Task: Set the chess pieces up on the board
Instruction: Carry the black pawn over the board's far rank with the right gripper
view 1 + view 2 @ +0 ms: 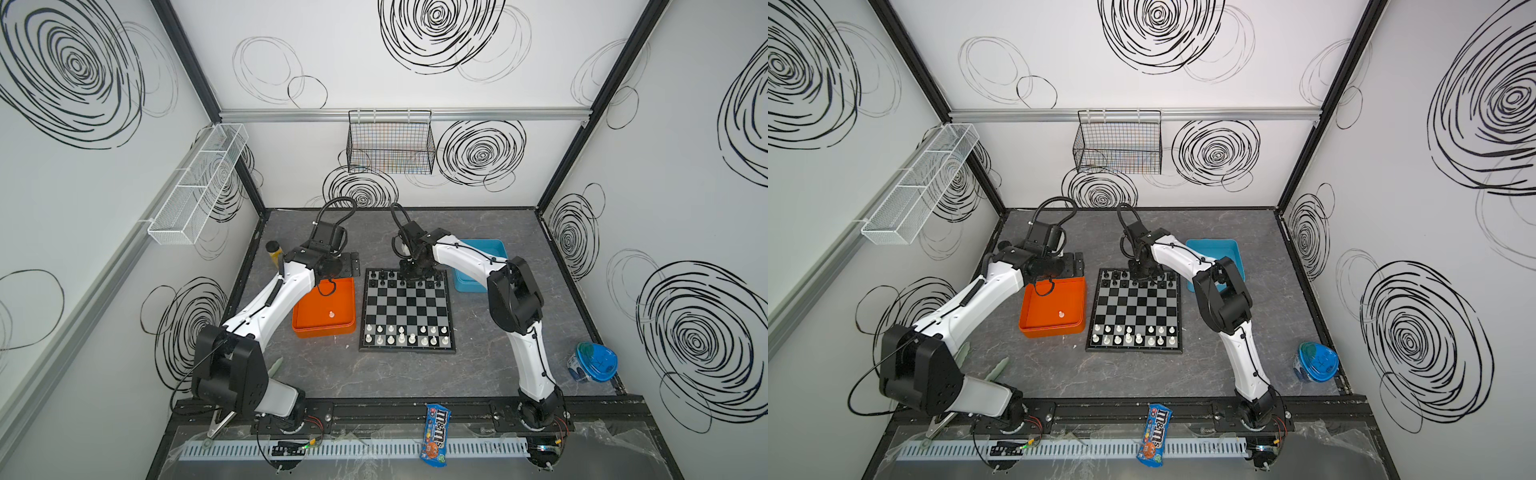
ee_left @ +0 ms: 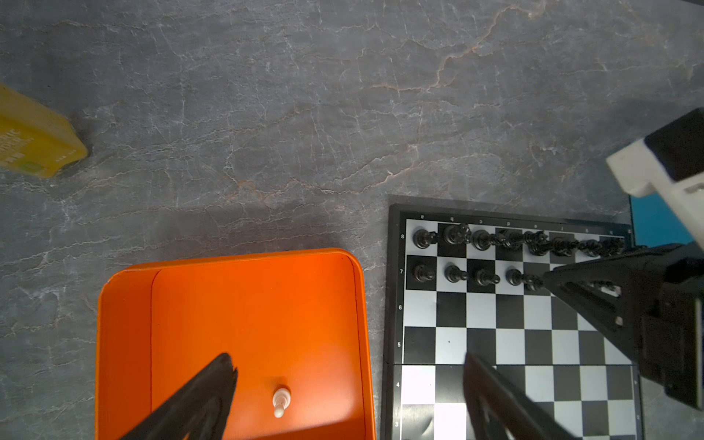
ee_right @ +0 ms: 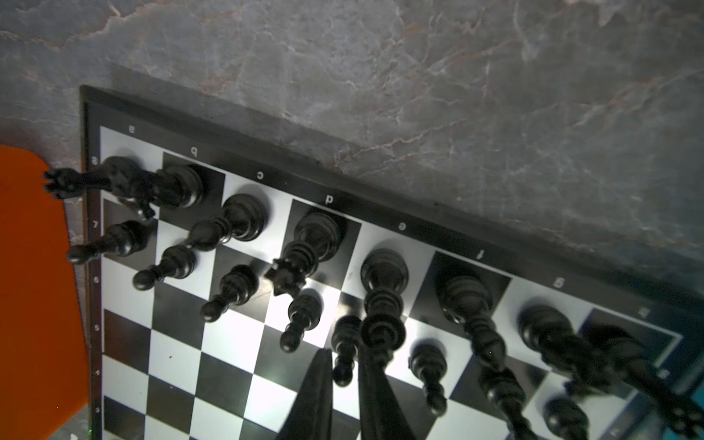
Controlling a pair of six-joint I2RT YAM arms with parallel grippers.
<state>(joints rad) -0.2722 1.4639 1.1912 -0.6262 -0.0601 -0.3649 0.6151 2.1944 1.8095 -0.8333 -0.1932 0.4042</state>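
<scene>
Board point(image 1: 406, 309) sits flat mid-counter point(image 1: 415, 374), between the orange tray point(image 1: 305, 328) and the blue tray point(image 1: 498, 245). Black pieces point(image 1: 382, 278) stand in the two far rows and white pieces point(image 1: 405, 340) in the two near rows; the middle squares are bare.

The right claw point(image 3: 343, 356) is down over the far side of the board. It is nearly closed, with a finger on each side of a black pawn point(image 3: 346, 335). That pawn stands upright in the e file, second row in, right in front of the tall back-row piece.

The left claw point(image 2: 348, 358) hangs spread wide and holds nothing. It is above the orange tray's far end, beside the board. One white pawn point(image 2: 281, 402) is alone on the tray floor; I can't tell whether it is upright or lying.

The blue tray looks bare where it is visible, though the arm covers part of it.

A yellow bottle point(image 1: 274, 253) stands behind the orange tray. An M&M's bag point(image 1: 436, 432) lies on the front rail, and a blue-lidded tub point(image 1: 592, 361) is on the counter's right edge.
</scene>
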